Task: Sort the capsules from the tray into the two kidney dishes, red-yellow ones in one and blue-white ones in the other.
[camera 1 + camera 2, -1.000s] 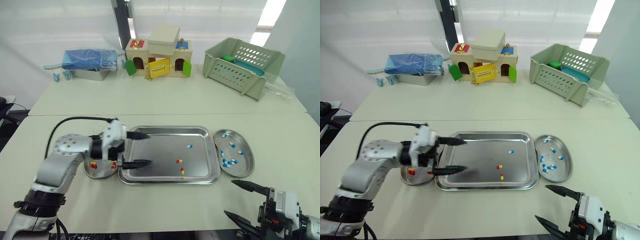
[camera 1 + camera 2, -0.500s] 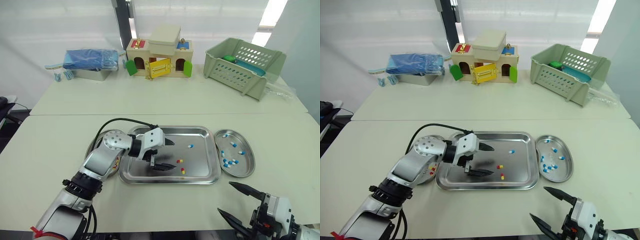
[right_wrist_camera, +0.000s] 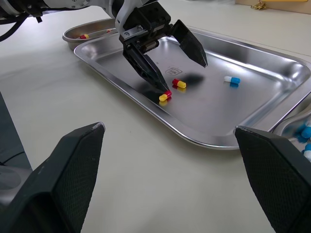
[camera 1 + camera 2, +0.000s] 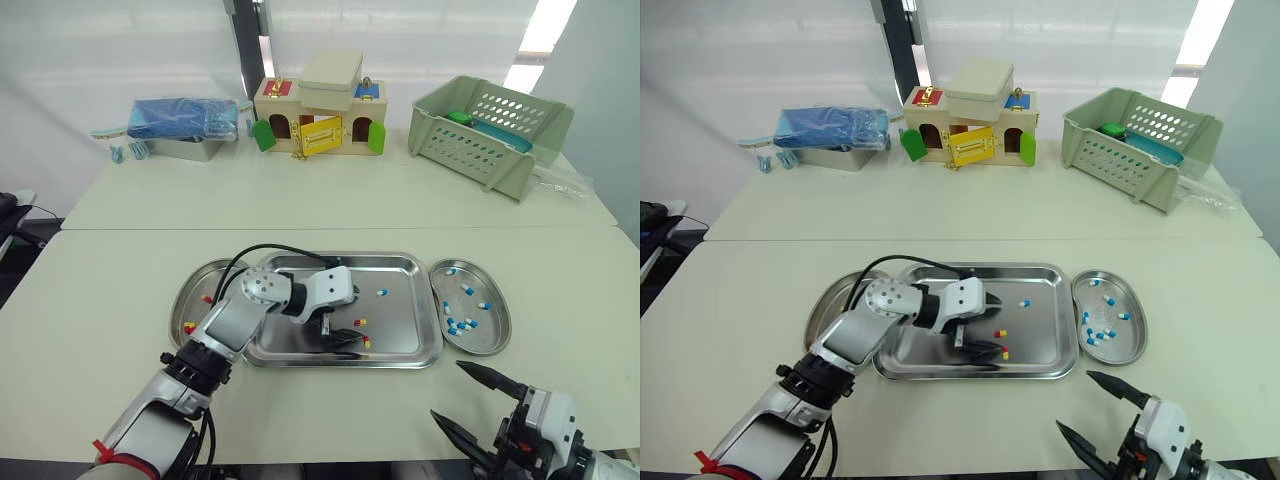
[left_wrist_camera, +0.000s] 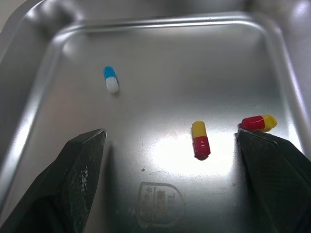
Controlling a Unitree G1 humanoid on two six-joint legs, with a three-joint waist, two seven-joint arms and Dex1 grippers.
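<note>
Red-yellow dish (image 4: 180, 300) and blue-white dish (image 4: 503, 325) hold capsules; the tray (image 4: 402, 335) has 2 red-yellow capsules (image 5: 200, 139) and 1 blue-white capsule (image 5: 111, 79) left. Left gripper (image 4: 357, 318) and right gripper (image 4: 448, 390) have jaws apart.

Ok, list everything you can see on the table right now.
Tray: one, steel, centre.
Left dish: one, steel, left of tray.
Right dish: one, steel, right of tray.
Red-yellow capsules: two in tray, a few in left dish.
Blue-white capsules: one in tray, several in right dish.
Toy house: one, wooden, coloured doors, far side.
Basket: one, pale green, far right.
Tin: one, metal, blue bundle on top, far left.
Left gripper: one, black, open over tray, straddling a red-yellow capsule.
Right gripper: one, black, open, front right.
</note>
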